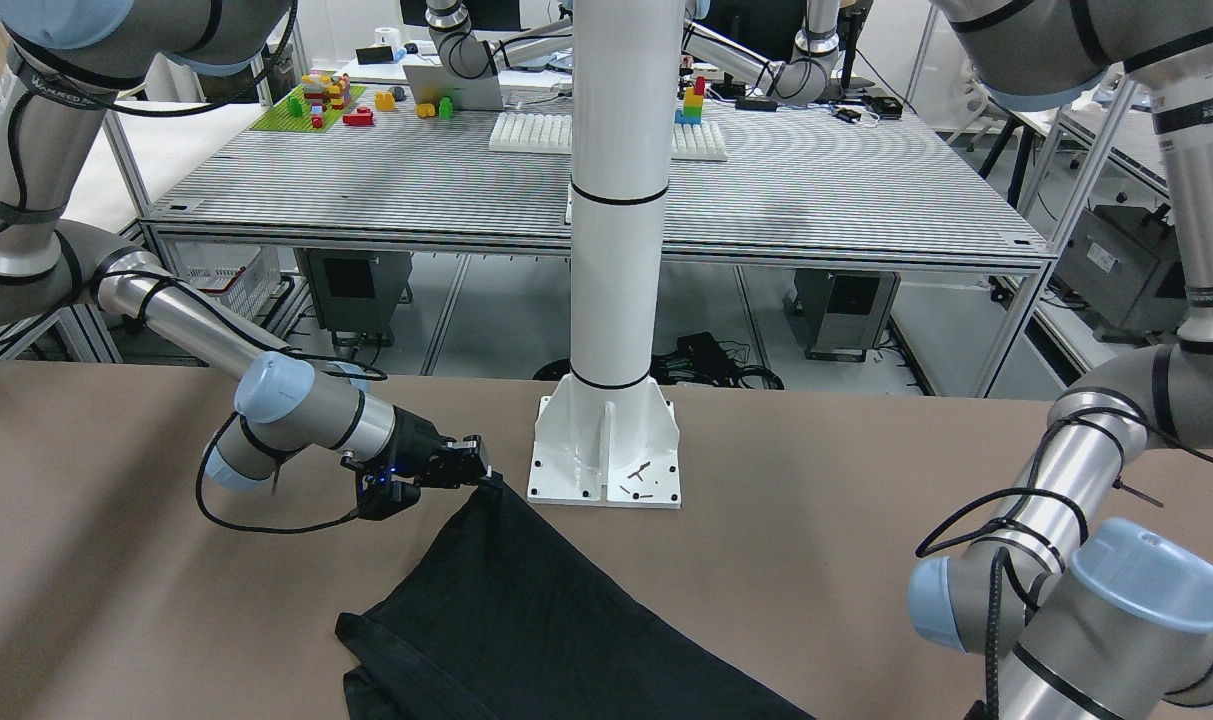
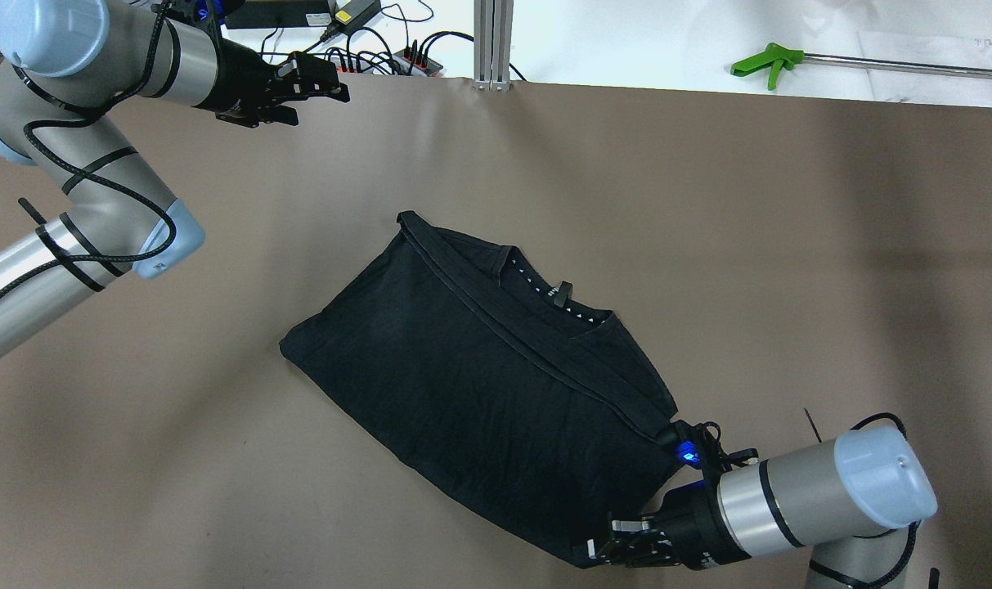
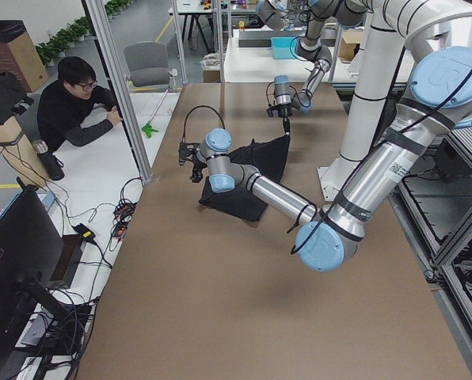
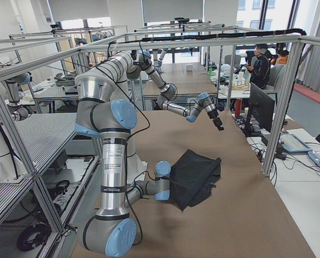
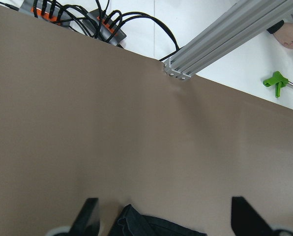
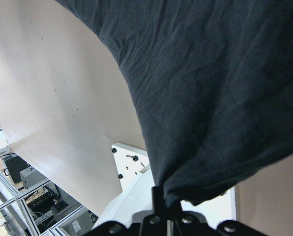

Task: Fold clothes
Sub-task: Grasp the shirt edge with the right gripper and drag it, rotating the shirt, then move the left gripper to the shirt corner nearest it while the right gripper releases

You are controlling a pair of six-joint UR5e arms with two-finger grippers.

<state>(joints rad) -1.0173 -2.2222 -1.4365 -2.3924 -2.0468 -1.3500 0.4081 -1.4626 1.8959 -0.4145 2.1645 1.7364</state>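
Closest to the overhead camera, the right gripper [image 2: 600, 550] is clamping its 2 fingers tight on the near right corner of the black garment [image 2: 479, 384]. It is holding that corner raised off the brown table [image 2: 790, 245], so the cloth is draping down from the pinch to the surface. Beyond the pinch, the garment is lying in the middle of the table as a rough rectangle slanting from far left to near right. Its collar [image 2: 557, 298], edged with small white dots, is facing the far right. At the far left edge of the table, the left gripper [image 2: 340, 82] is hovering well apart from the garment. Its jaws are standing wide and are gripping nothing; the wrist view is showing mostly bare table between its fingers [image 5: 90, 211]. Off the table at the far right, a green-handled tool [image 2: 761, 61] is lying on a white surface.
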